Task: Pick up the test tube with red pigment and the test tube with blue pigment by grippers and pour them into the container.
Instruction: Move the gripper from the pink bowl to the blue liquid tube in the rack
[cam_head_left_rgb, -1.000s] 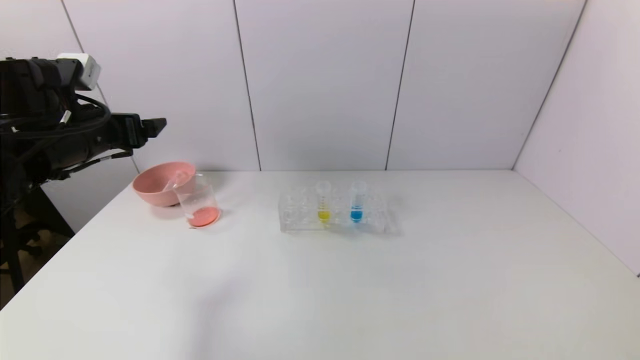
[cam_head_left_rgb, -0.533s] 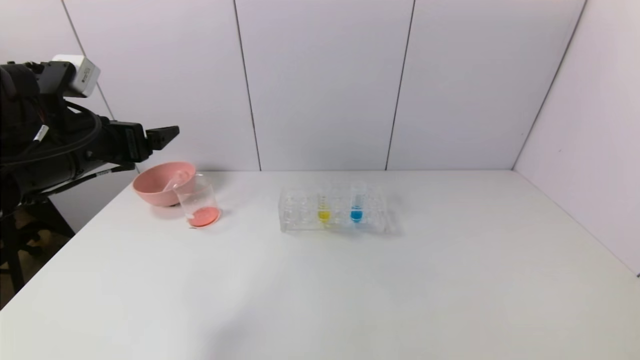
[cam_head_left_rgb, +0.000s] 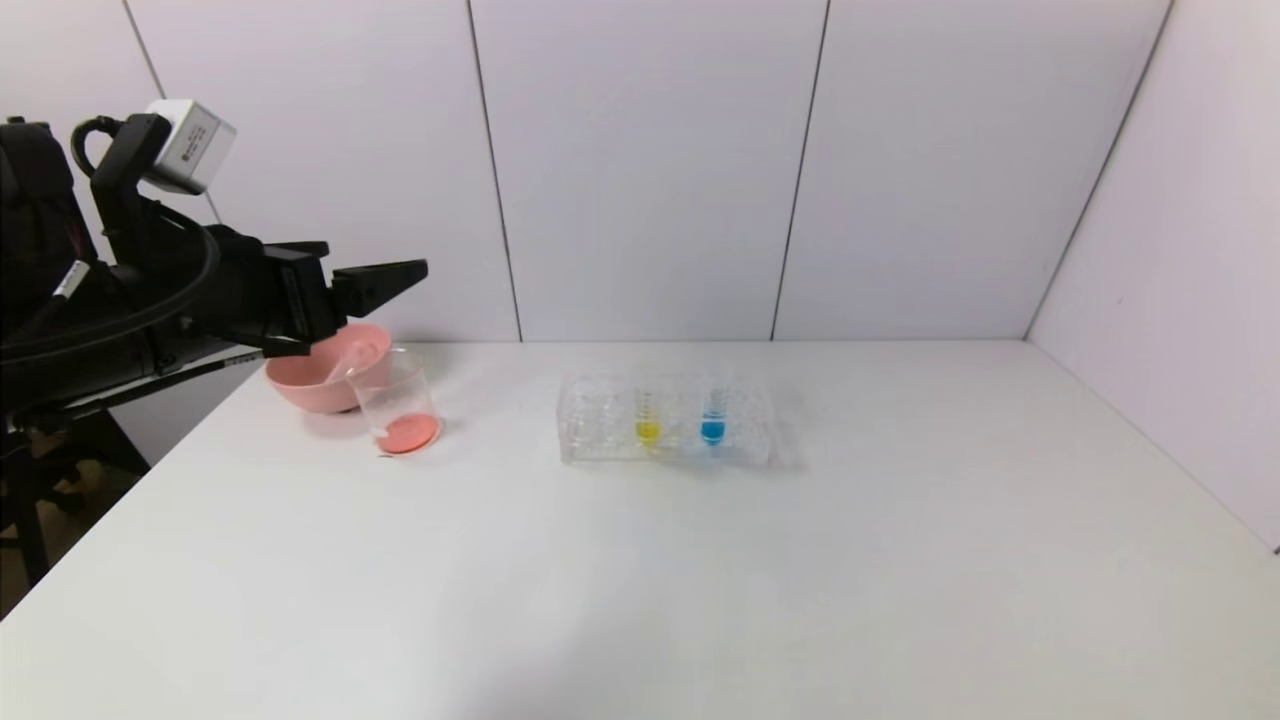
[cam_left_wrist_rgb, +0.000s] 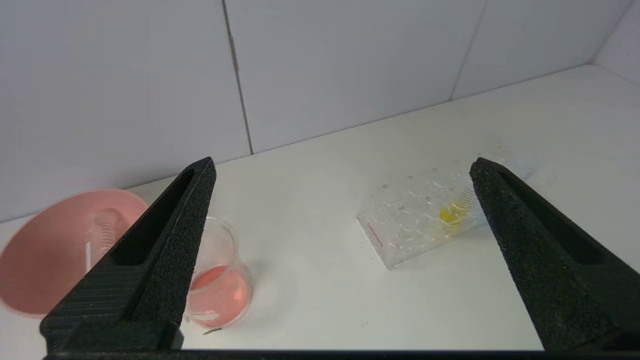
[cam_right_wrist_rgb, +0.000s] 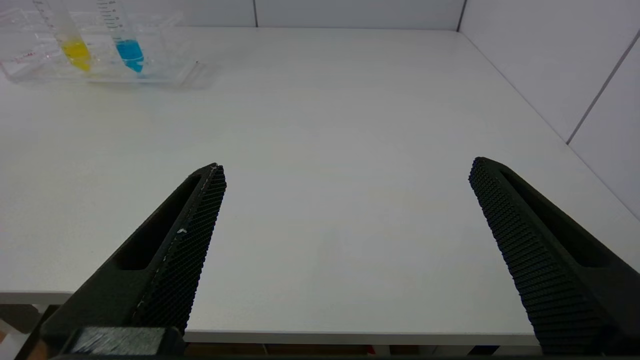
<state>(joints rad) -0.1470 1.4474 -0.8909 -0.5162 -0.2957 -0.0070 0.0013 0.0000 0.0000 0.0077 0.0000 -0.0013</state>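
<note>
**Red poured, blue still racked**

Left gripper (cam_head_left_rgb: 405, 272) hangs wide and empty above the pink bowl (cam_head_left_rgb: 300, 375). The container (cam_head_left_rgb: 398, 405) holds red liquid. The test tube with blue pigment (cam_head_left_rgb: 713, 415) stands in the rack (cam_head_left_rgb: 600, 440) (markings unreadable). Right gripper (cam_right_wrist_rgb: 345, 170) gapes empty.

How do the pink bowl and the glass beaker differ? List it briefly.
The bowl is opaque pink; the beaker is clear glass. The bowl holds an emptied tube lying tilted; the beaker holds red-orange liquid at its bottom. The bowl is wider and stands behind the beaker. Both sit upright on the table's left side.
</note>
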